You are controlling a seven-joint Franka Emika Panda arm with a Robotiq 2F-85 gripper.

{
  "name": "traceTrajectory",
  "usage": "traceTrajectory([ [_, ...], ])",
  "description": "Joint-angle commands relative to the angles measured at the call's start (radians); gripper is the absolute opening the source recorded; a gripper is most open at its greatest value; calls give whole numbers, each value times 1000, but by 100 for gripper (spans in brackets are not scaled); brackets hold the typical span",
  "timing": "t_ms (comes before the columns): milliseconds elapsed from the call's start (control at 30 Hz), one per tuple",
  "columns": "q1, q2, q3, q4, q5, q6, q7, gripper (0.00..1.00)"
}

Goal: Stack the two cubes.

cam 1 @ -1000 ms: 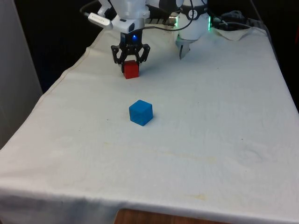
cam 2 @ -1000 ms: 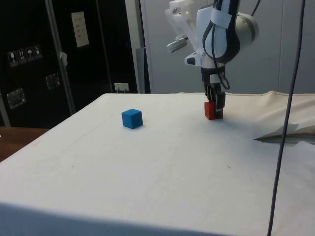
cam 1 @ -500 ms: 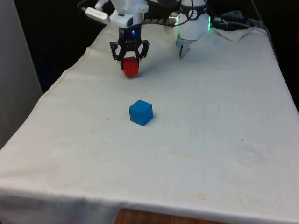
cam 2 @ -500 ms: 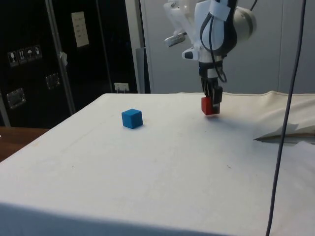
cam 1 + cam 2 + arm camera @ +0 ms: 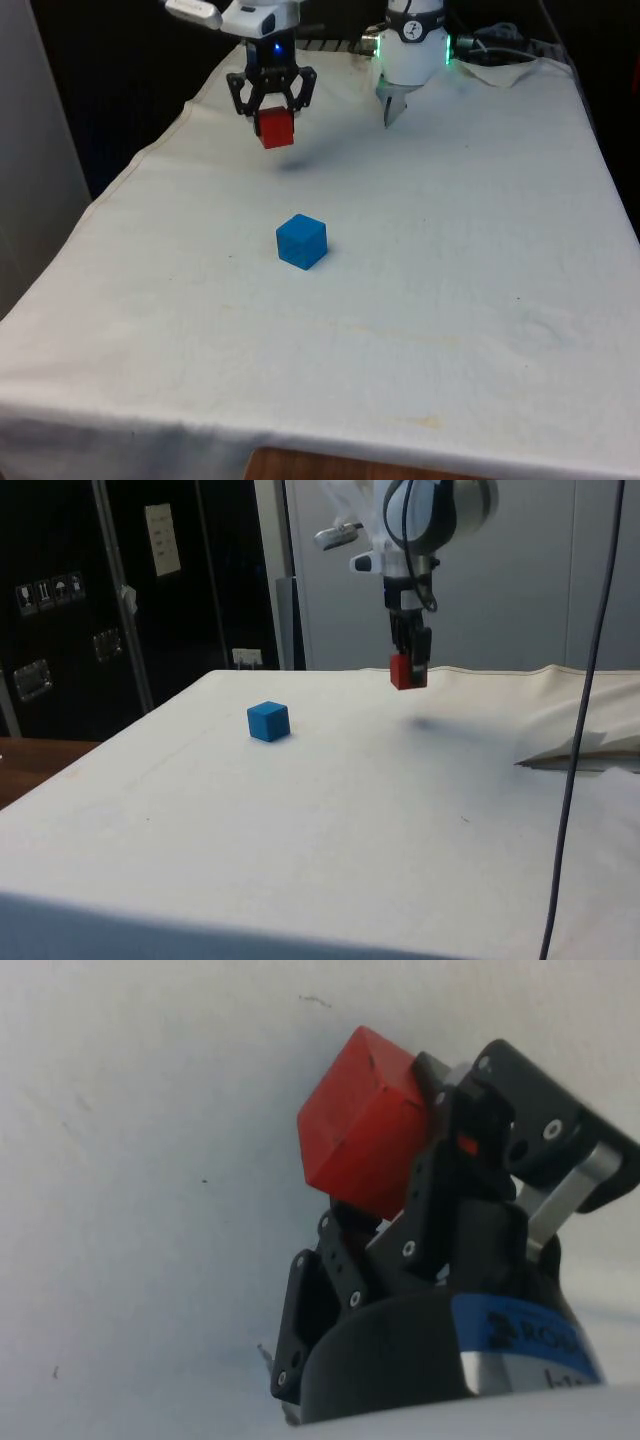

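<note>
My gripper (image 5: 274, 122) is shut on a red cube (image 5: 276, 128) and holds it in the air above the far part of the table, its shadow on the cloth below. In the side view the red cube (image 5: 404, 670) hangs under the gripper (image 5: 408, 666), clear of the cloth. The wrist view has the red cube (image 5: 362, 1122) clamped between the black fingers (image 5: 440, 1110). A blue cube (image 5: 301, 241) rests on the white cloth nearer the camera, well apart from the gripper; in the side view the blue cube (image 5: 268, 721) stands left of the red one.
The white cloth (image 5: 420, 300) covers the whole table. Crumpled cloth and cables (image 5: 500, 55) lie at the far end on the front view's right. A dark cable (image 5: 585, 700) hangs down on the side view's right.
The gripper has lifted the red cube off the cloth, rising and shifting slightly toward the front view's left. The blue cube has not moved.
</note>
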Motion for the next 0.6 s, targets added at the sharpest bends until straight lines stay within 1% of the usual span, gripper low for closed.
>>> traceTrajectory([
  [0,5,0,-7,16,-21,-22,18,3],
  [33,1,-4,0,7,0,-12,0,3],
  [67,6,-7,-6,28,-21,-45,20,3],
  [233,7,-25,-2,61,-20,-101,23,3],
  [267,7,-30,0,73,-20,-121,24,3],
  [300,7,-30,0,73,-20,-121,24,3],
  [333,9,-32,2,82,-19,-134,25,3],
  [367,4,-35,6,74,0,-124,6,3],
  [400,10,-34,7,96,-17,-154,28,3],
  [567,12,-36,23,139,-14,-207,39,3],
])
